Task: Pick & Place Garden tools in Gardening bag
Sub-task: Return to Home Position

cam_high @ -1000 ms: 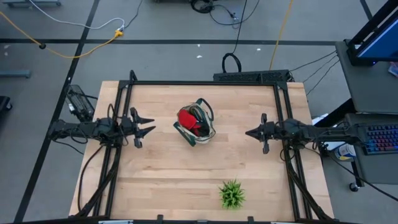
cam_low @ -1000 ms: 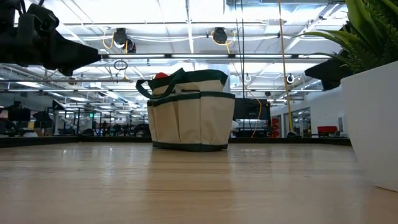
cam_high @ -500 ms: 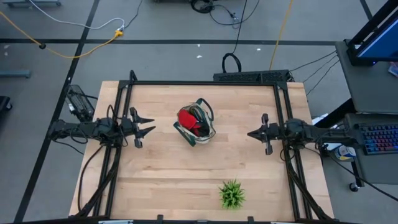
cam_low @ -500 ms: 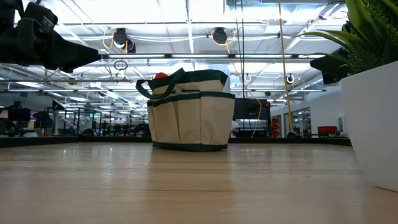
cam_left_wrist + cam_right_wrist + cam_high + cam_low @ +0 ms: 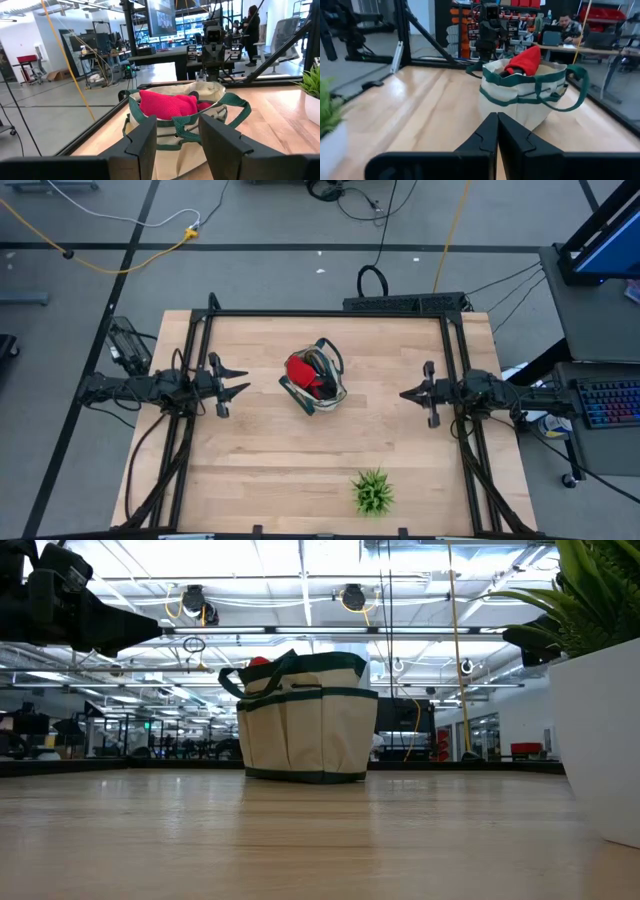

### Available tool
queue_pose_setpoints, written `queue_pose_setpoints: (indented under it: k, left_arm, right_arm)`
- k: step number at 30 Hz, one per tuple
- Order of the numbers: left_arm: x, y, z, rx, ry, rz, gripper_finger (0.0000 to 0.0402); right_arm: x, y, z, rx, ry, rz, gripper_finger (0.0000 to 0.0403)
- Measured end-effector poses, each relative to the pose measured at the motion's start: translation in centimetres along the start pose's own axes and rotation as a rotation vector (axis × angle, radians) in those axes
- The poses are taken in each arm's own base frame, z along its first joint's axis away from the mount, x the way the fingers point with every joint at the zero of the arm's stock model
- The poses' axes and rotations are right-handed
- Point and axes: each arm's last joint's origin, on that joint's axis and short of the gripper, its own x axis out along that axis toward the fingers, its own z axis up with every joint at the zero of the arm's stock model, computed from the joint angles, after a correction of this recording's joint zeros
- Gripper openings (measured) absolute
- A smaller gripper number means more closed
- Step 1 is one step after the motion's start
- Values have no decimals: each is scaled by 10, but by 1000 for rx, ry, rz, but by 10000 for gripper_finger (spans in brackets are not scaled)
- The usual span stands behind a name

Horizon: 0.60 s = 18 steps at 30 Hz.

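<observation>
The cream gardening bag (image 5: 316,382) with dark green trim stands on its base at the table's far middle; it also shows in the low view (image 5: 305,718). A red glove (image 5: 167,104) sticks out of its top, with dark tool parts beside it (image 5: 318,366). My left gripper (image 5: 240,381) is open and empty, above the table to the left of the bag. My right gripper (image 5: 404,394) is shut and empty, above the table to the right of the bag, its fingertips together in the right wrist view (image 5: 497,118).
A green spiky plant in a white pot (image 5: 373,492) stands near the table's near edge, right of the middle; it fills the right side of the low view (image 5: 598,690). A black frame (image 5: 330,313) runs along the table's far edge and sides. People show in the room beyond.
My right gripper has drawn back a little toward the table's right edge, away from the bag, staying shut.
</observation>
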Motion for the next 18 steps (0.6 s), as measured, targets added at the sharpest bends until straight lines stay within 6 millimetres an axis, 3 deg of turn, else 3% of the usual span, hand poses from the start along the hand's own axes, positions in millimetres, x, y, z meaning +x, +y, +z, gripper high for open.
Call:
queue_pose_setpoints:
  k: [18]
  left_arm:
    - [0,0,1,-5,-16,3,152]
  right_arm:
    - [-2,-3,25,38,-250,-56,4]
